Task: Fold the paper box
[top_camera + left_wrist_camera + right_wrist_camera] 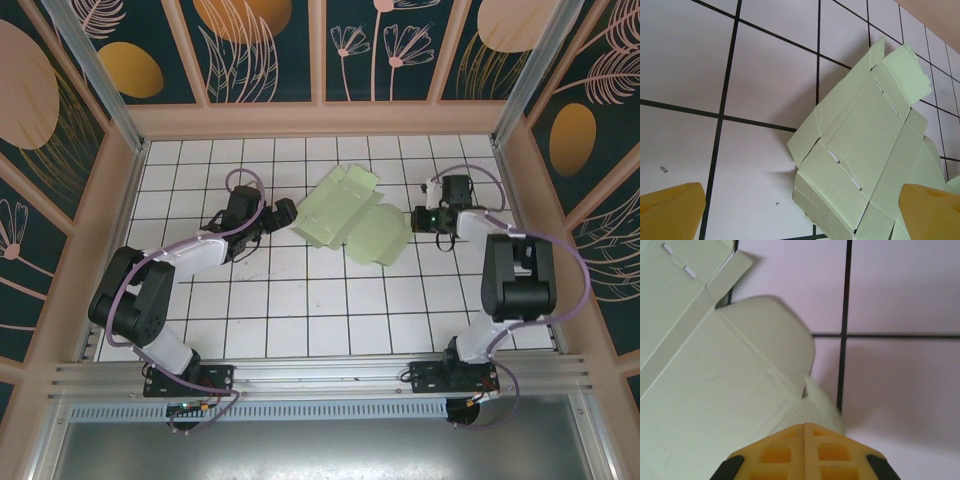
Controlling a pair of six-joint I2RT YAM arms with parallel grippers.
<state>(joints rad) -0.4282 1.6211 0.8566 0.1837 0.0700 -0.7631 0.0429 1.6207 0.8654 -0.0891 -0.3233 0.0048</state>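
Right tool (418, 218) sat closed at the paper box's (350, 220) 3 o'clock flap.
Left tool (290, 213), fingers apart, needed to pin the 9 o'clock edge.

The paper box (350, 215) lies unfolded on the table (300, 320), nearer the far edge than the near one and about midway between the side edges. The left gripper (285, 213) is just beside its left end. The right gripper (418, 218) is at its right end, over a flap.
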